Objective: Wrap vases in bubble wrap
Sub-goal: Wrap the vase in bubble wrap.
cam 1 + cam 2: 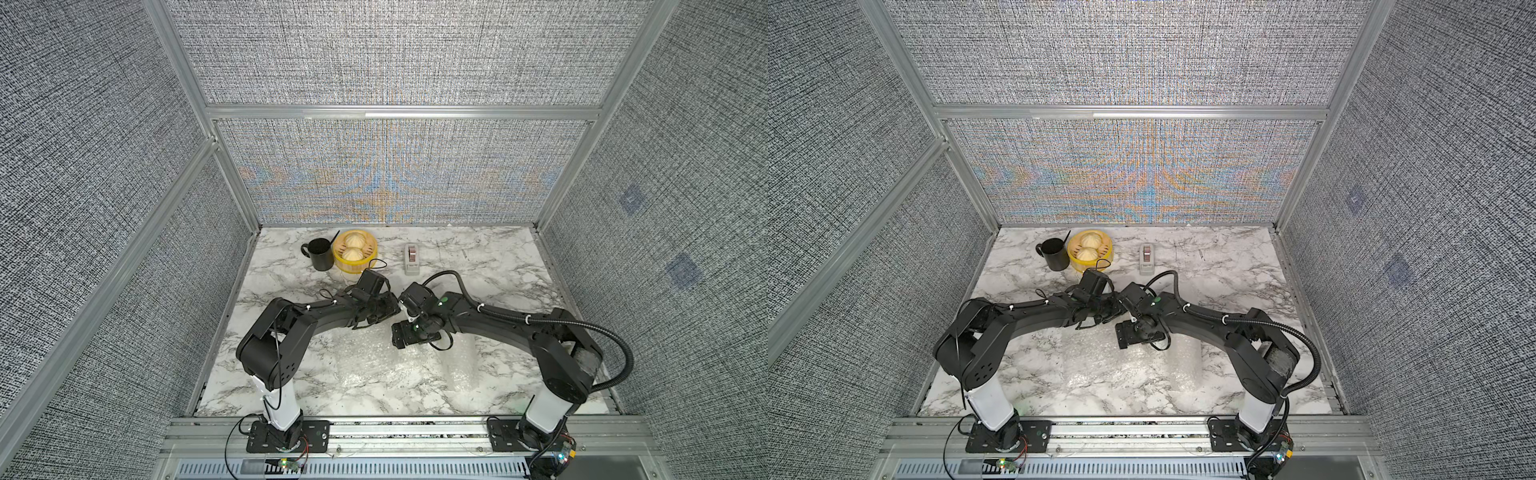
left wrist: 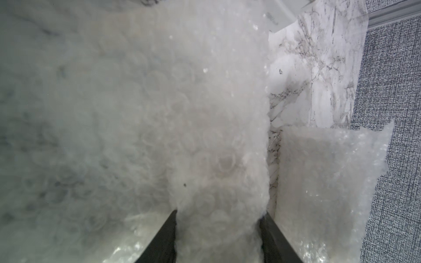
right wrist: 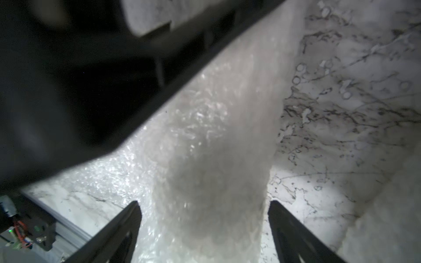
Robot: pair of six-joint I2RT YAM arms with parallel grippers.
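Pinching bubble wrap [image 2: 205, 113]: left end effector [image 2: 218, 213] | right end effector [image 3: 204, 202] spread | grey-walled marble table [image 1: 478, 257]

- Tabletop [image 1: 498, 266]: white marble pattern, grey-black veining.
- Bubble wrap [image 1: 374, 365]: clear and glossy, dotted with small round bubbles; milky white where bundled.
- Mug [image 1: 321, 254]: black.
- Steamer basket [image 1: 351, 266]: yellow; buns [image 1: 353, 240] inside are pale cream.
- Tape dispenser [image 1: 411, 268]: light grey, with a reddish-brown roll.
- Wall panels [image 1: 395, 54]: grey woven weave; rainbow moiré on the back panel.
- Robot arms [image 1: 324, 318]: black, with white base columns.
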